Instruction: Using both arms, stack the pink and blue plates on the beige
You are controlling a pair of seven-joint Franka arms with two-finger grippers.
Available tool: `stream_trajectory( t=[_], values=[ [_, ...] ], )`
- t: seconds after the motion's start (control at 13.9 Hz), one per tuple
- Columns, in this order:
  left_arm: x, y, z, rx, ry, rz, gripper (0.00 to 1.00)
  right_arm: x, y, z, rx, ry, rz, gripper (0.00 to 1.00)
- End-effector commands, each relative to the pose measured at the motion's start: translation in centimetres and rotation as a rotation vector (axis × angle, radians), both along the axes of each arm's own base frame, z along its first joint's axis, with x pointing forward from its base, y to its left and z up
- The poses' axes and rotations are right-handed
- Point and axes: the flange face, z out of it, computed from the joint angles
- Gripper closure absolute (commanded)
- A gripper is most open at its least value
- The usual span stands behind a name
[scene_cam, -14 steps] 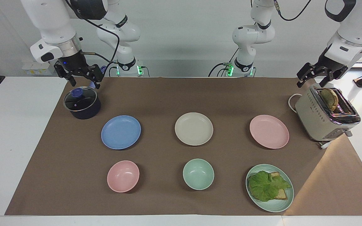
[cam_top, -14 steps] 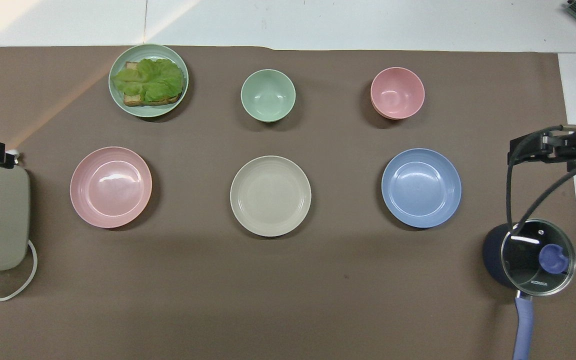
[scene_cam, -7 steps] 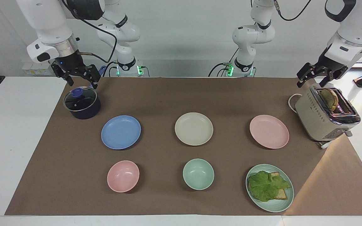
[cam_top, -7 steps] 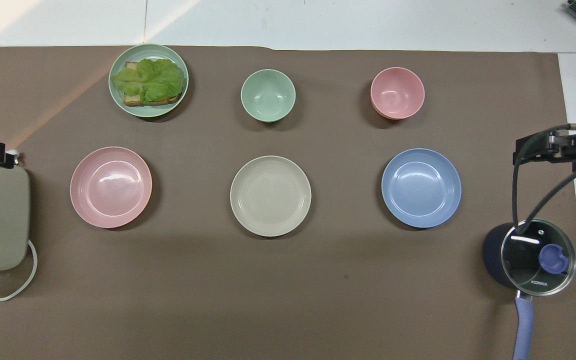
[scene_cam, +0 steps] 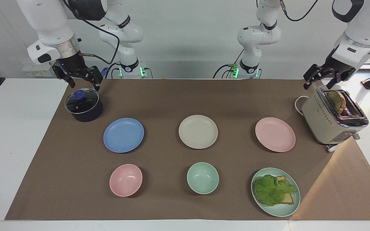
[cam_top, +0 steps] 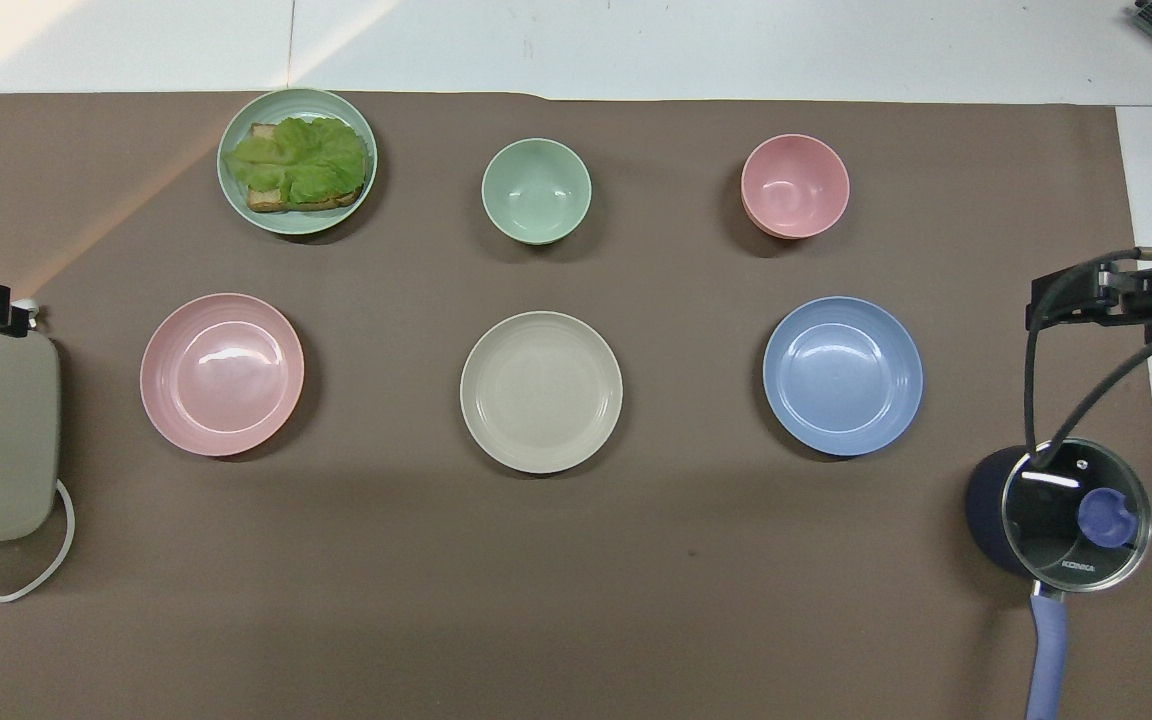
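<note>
Three plates lie in a row across the brown mat. The beige plate (scene_cam: 198, 131) (cam_top: 541, 391) is in the middle. The pink plate (scene_cam: 275, 134) (cam_top: 222, 374) lies toward the left arm's end and the blue plate (scene_cam: 123, 135) (cam_top: 842, 375) toward the right arm's end. All three are bare and apart from one another. My left gripper (scene_cam: 317, 86) hangs open and empty above the toaster. My right gripper (scene_cam: 84, 86) hangs open and empty above the lidded pot.
A dark pot with a glass lid (scene_cam: 83, 106) stands at the right arm's end. A toaster (scene_cam: 332, 118) holding toast stands at the left arm's end. Farther from the robots sit a pink bowl (scene_cam: 126, 180), a mint bowl (scene_cam: 202, 177) and a mint plate (scene_cam: 281, 212) with a lettuce sandwich.
My right gripper has stayed in place above the pot. The left arm and all the plates have stayed put.
</note>
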Motion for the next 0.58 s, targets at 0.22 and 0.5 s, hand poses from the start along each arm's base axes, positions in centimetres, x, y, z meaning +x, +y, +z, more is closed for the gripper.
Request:
stream_trajectory(
  t=[0.22, 0.5],
  values=[
    [-0.6, -0.3, 0.6, 0.016, 0.004, -0.003, 0.0, -0.1, -0.2, 0.1, 0.006, 0.009, -0.007, 0.0],
    [-0.4, 1.3, 0.4, 0.013, -0.016, 0.033, 0.0, -0.1, -0.1, 0.1, 0.008, 0.009, -0.007, 0.0]
  ],
)
